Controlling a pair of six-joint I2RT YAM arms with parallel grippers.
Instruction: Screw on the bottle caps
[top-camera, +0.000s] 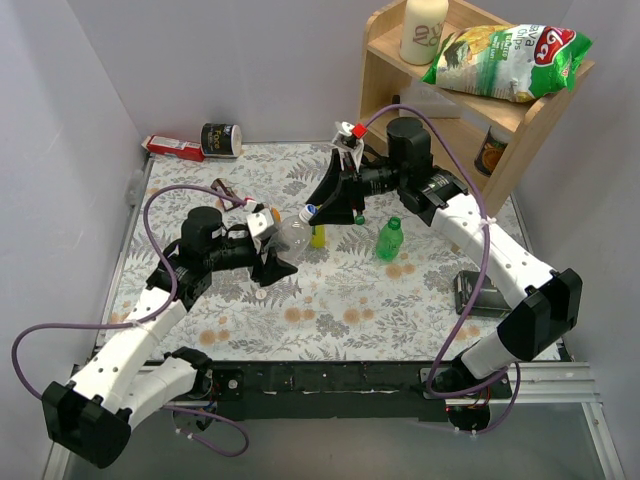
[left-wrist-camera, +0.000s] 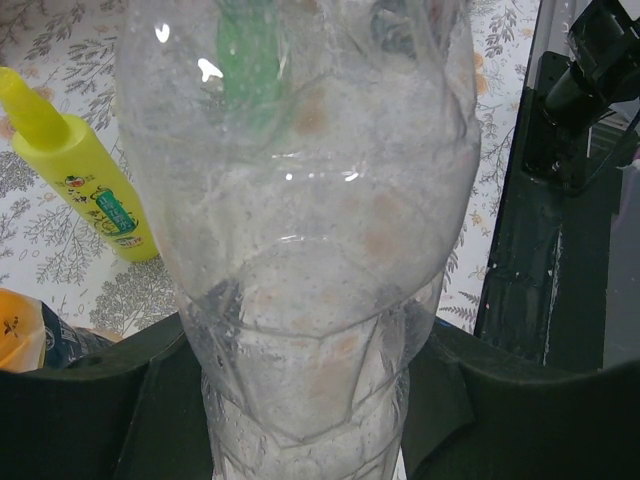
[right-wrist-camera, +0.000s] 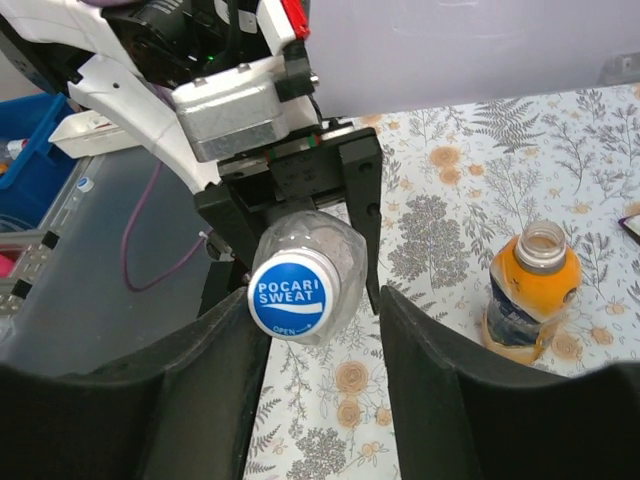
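Floral tabletop (top-camera: 340, 315) lies under everything; above it the blue cap (right-wrist-camera: 290, 297) sits on the mouth of the clear bottle (left-wrist-camera: 300, 200), how tightly we cannot tell; our left end effector (left-wrist-camera: 300, 350) is clamped on that bottle's body, tipped sideways; our right end effector (right-wrist-camera: 318, 305) straddles the cap, fingers apart; at the cap's 3 o'clock the orange bottle (right-wrist-camera: 535, 285) stands uncapped; we judge this cap needs tightening, and the orange bottle's capping is undone.
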